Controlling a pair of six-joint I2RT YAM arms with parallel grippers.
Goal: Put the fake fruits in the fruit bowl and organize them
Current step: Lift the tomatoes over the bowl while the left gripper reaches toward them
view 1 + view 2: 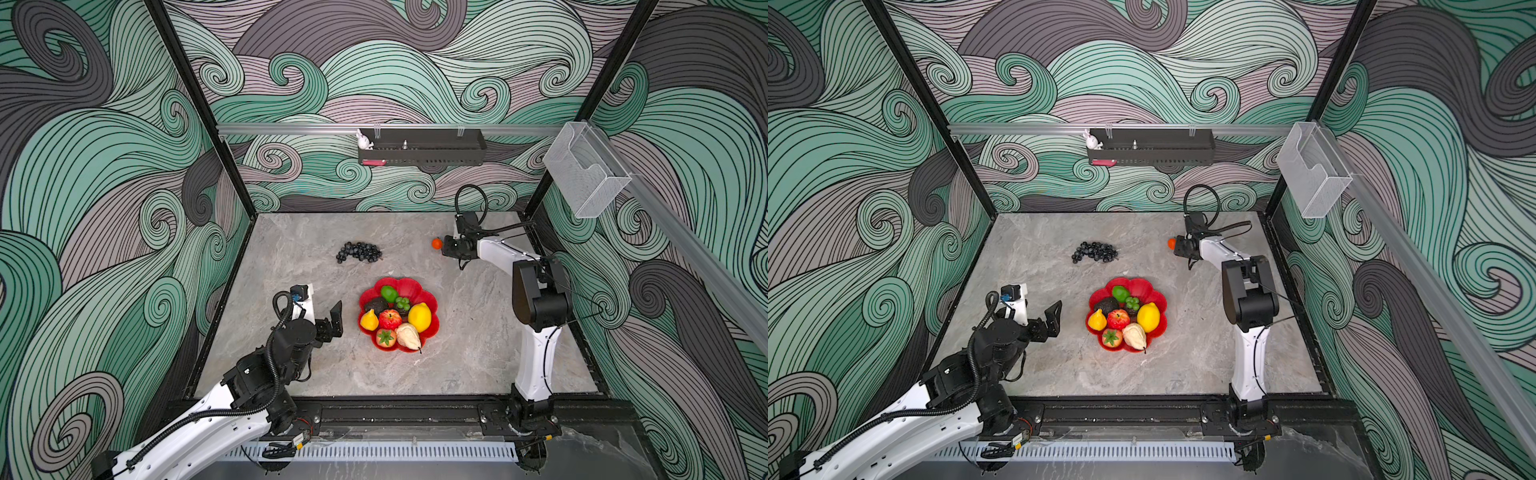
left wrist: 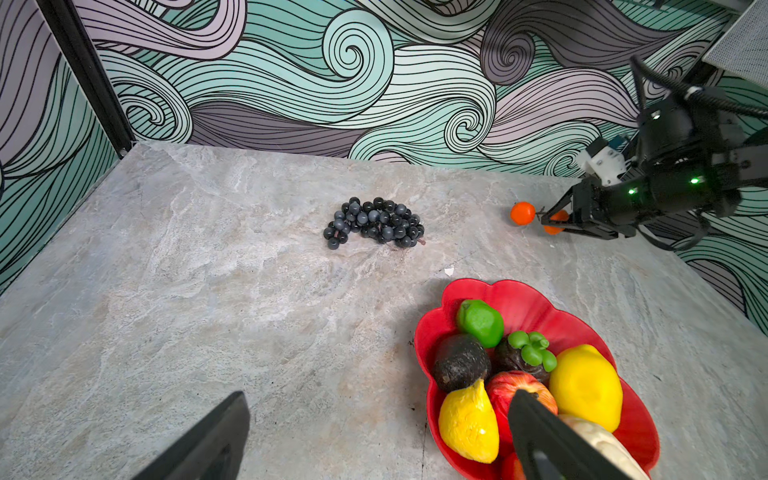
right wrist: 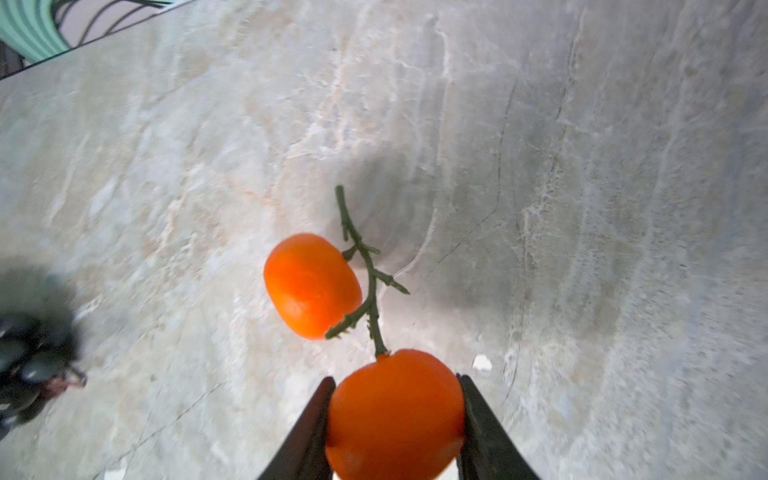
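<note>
Right tool [image 3: 395, 379] clamps one of the twin oranges [image 3: 312, 286] at the upper right of the bench [image 1: 291, 374], grapes [image 1: 359, 252] lie loose upper left, eight fruits [image 1: 389, 319] fill the fruit bowl [image 1: 409, 286] (left tool [image 2: 378, 399] spread wide, empty, beside it): nearly done, I judge.

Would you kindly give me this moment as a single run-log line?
right gripper: shut on orange pair | left gripper: open, empty, beside fruit bowl | grapes: on table, outside bowl

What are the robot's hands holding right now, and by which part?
The right hand grips one orange by its sides; a green twig joins it to a second orange outside the hand. The left hand is open, holding nothing.
</note>
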